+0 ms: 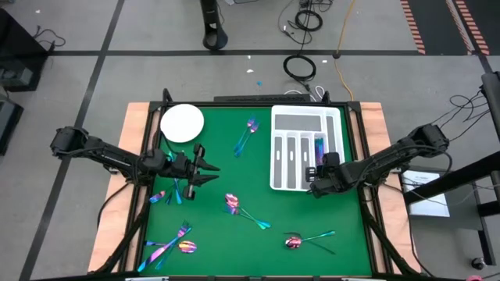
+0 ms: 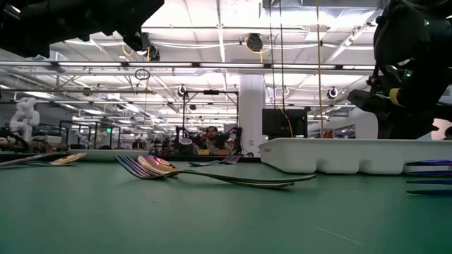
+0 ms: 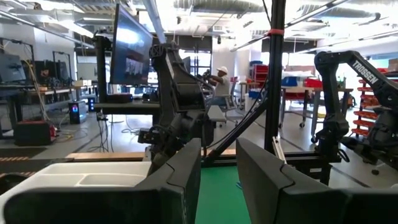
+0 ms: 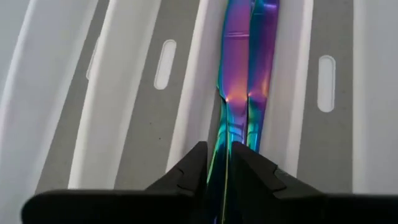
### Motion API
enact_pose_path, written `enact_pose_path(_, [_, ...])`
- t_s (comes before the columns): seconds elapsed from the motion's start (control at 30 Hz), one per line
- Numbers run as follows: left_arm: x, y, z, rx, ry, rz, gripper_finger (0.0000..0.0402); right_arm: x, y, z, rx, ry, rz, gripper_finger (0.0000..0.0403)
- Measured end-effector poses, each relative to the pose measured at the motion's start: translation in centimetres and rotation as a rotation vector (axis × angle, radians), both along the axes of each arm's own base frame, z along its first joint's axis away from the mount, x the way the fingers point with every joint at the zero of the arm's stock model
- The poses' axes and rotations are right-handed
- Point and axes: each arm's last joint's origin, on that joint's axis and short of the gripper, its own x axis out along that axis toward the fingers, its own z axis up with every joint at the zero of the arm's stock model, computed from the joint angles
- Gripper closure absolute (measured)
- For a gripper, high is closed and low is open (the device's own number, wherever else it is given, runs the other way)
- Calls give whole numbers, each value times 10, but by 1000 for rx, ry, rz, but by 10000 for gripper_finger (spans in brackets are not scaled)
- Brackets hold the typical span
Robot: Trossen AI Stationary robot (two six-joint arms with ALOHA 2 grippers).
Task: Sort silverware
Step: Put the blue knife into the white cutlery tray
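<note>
My right gripper (image 4: 219, 163) points down into a slot of the white compartmented tray (image 1: 286, 148), near its right side. Its fingers are slightly apart, open around the handle end of one of three iridescent knives (image 4: 249, 56) that lie side by side in that slot. My left gripper (image 1: 209, 170) waits open and holding nothing above the green mat on the left; the gap shows in its wrist view (image 3: 217, 149). Loose silverware lies flat on the mat: a pair (image 1: 248, 134) at the far middle, some (image 1: 168, 195) by the left gripper, a spoon and fork (image 1: 234, 204) in the middle, and a cluster (image 1: 176, 248) at the near left. My right gripper's fingers (image 4: 193, 168) stand on either side of the left knife's handle end (image 4: 225, 134), coming from above along its length. The knife lies in the tray slot. I cannot tell whether the fingers touch it.
A round white plate (image 1: 182, 123) sits at the far left of the mat. Another spoon and fork (image 1: 295, 242) lie near the front right. In the low view the tray's wall (image 2: 339, 155) rises at the right, with a spoon and fork (image 2: 162, 168) in the middle.
</note>
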Motion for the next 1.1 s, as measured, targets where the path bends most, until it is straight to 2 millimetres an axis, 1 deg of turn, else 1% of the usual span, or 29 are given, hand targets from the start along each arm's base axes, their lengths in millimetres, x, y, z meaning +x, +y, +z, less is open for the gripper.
enact_pose_path(0.2, [0,0,-2,3,19,0,297,-3,-1,11,7,-36,40,333])
enact_pose_path(0.3, [1,0,-4,6,42,1,297,0,0,23,8,-69,98,333])
enact_pose_path(0.4, [1,1,-6,4,67,33,297,7,1,41,-35,-129,159,333])
enact_pose_path(0.5, [2,2,-4,-5,64,76,297,25,4,64,-161,-259,250,332])
enact_pose_path(0.6, [8,-1,6,2,103,73,297,49,10,92,-326,-386,415,332])
enact_pose_path(0.7, [18,-11,14,34,280,80,297,68,16,118,-505,-489,571,332])
enact_pose_path(0.8, [22,-21,25,51,503,143,297,75,18,135,-665,-505,677,332])
enact_pose_path(0.87, [21,-26,32,37,641,190,298,75,19,137,-733,-457,728,332])
enact_pose_path(0.93, [17,-30,38,1,760,210,298,75,19,136,-757,-417,758,332])
enact_pose_path(1.0, [13,-34,45,-70,823,219,298,75,19,132,-745,-385,778,332])
enact_pose_path(1.1, [6,-38,52,-176,921,242,298,77,20,120,-700,-322,836,332])
